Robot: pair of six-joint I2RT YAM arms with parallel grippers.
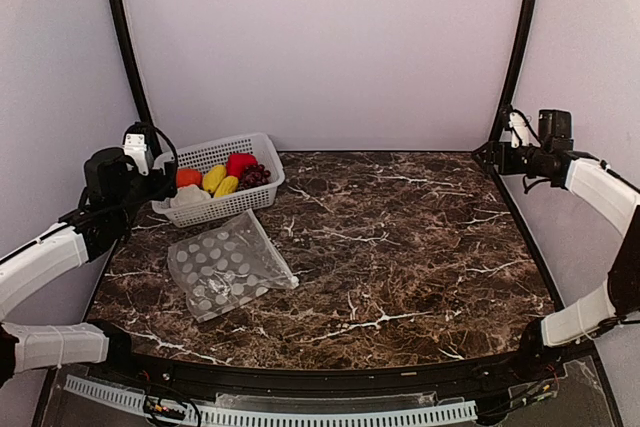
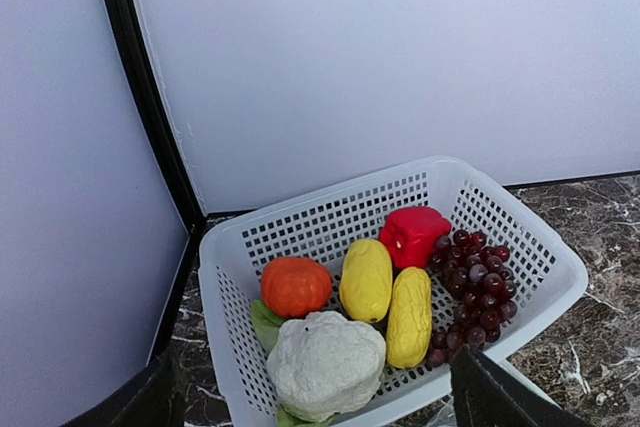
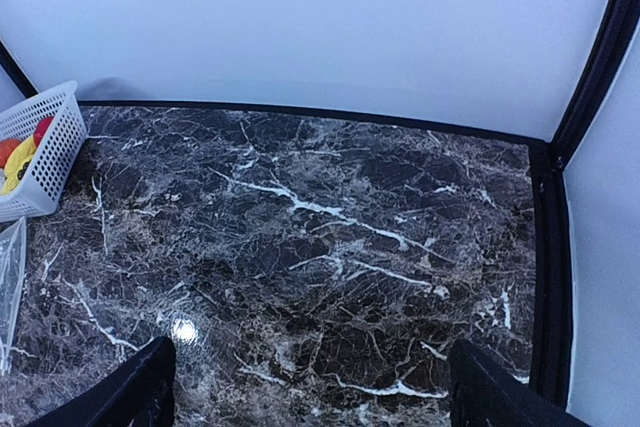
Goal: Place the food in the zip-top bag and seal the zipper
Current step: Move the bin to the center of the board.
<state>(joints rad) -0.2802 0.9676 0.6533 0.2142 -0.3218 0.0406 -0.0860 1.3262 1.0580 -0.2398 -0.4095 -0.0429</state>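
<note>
The food lies in a white mesh basket [image 1: 262,147] at the back left: a white lumpy vegetable [image 2: 325,362], an orange-red round one [image 2: 295,285], two yellow oblongs [image 2: 366,279] [image 2: 409,315], a red pepper [image 2: 413,235] and purple grapes [image 2: 475,287]. The clear dotted zip-top bag [image 1: 228,265] lies flat in front of the basket, empty. A thin strip that may be the zipper [image 1: 273,247] runs along its right edge. My left gripper [image 2: 315,405] is open, held just near the basket's left front [image 1: 162,190]. My right gripper [image 3: 315,387] is open above bare table at the far right [image 1: 492,155].
The dark marble table [image 1: 400,247] stretches right of the bag. White walls and black frame posts [image 1: 125,37] close in the back and sides. The basket's corner [image 3: 45,147] and the bag's edge [image 3: 8,287] show at the left of the right wrist view.
</note>
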